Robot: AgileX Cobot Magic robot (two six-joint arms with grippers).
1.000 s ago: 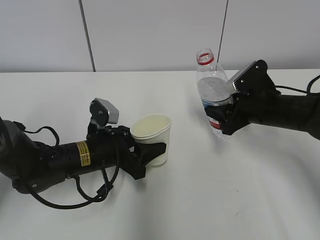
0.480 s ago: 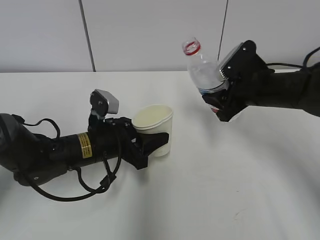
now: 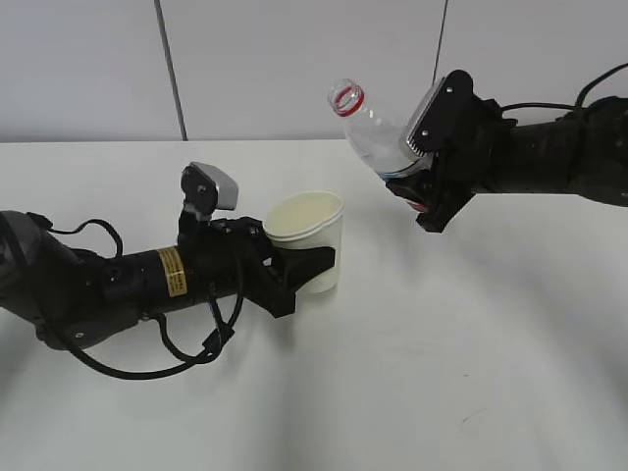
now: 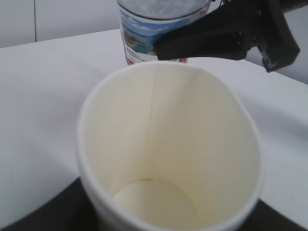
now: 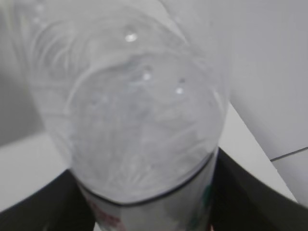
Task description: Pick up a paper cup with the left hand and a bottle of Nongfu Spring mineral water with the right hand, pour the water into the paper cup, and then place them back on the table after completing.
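Observation:
My left gripper (image 3: 306, 267), on the black arm with the yellow sticker, is shut on a white paper cup (image 3: 307, 240) and holds it upright just above the table (image 3: 442, 373). The cup (image 4: 168, 149) looks empty in the left wrist view. My right gripper (image 3: 424, 191) is shut on a clear uncapped water bottle (image 3: 378, 137) with a red neck ring. The bottle is lifted and tilted left, its mouth above and right of the cup. The bottle (image 5: 134, 125) fills the right wrist view. No water is seen leaving it.
A white panelled wall (image 3: 294, 69) with dark seams stands behind the table. Black cables (image 3: 186, 348) loop under the left arm.
The right gripper has raised the bottle, carried it left toward the cup and tilted it further. The left gripper has lifted the cup slightly and shifted it right.

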